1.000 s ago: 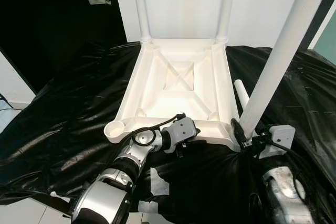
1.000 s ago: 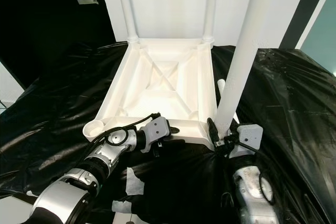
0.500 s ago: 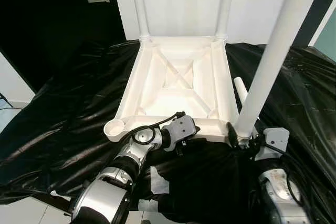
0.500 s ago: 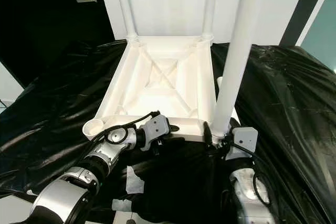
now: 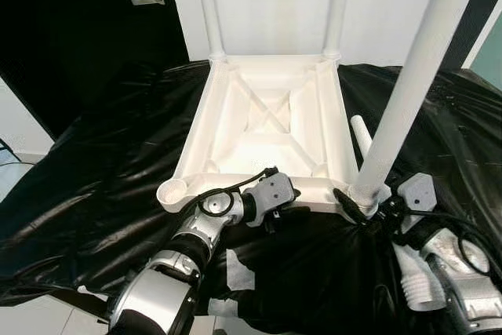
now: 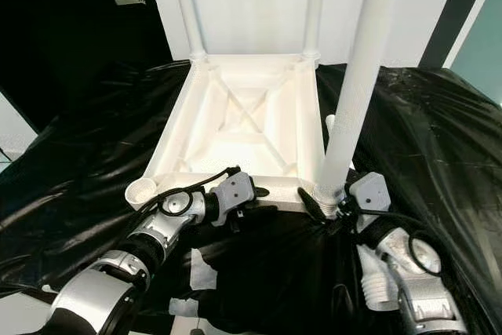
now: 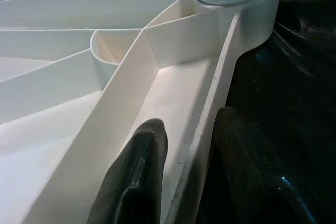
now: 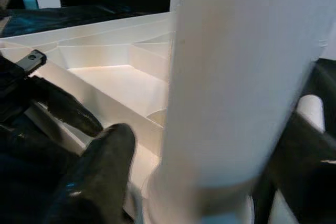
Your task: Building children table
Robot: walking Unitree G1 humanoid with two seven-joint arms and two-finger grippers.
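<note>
At the near right corner socket of the upturned table top (image 5: 267,127), the leg (image 5: 412,88) is flanked low by the right tool's open fingers — its axis slightly tilted; the left tool (image 7: 178,182) pinches the near rim.

Smooth white plastic table (image 5: 267,115), glossy crinkled black sheet (image 5: 102,170) (plastic film), silvery metal arms

head stereo downward, wrist cameras close (table (image 5: 267,127))
</note>
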